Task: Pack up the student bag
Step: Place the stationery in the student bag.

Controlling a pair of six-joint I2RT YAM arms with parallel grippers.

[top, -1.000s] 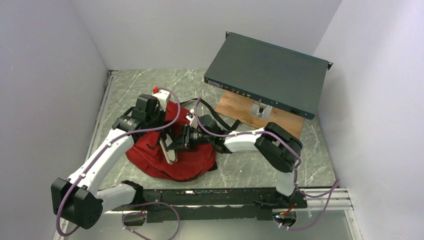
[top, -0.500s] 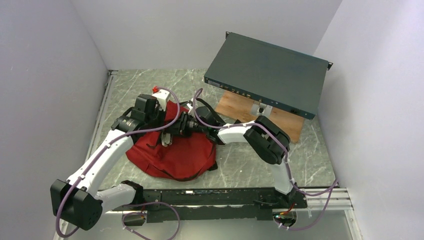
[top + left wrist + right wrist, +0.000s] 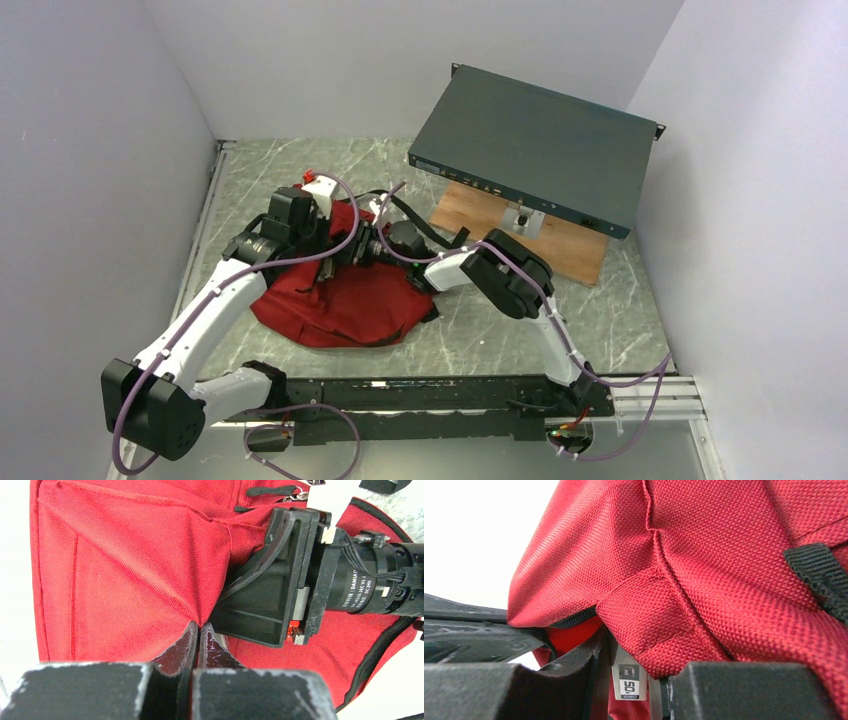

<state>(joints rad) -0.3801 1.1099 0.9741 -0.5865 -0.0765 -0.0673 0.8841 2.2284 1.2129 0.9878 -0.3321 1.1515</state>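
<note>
Even, soft light overhead; wrist backgrounds blow out white around student bag

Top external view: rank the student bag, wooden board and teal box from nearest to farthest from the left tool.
1. student bag: pinched by left tool
2. wooden board: to the right
3. teal box: back right, raised

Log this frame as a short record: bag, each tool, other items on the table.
student bag: dark red, slumped on the table
left tool: shut, pinching a fold of bag fabric
right tool: holding a small object with a white label
teal box: far right, raised over a wooden board
</note>
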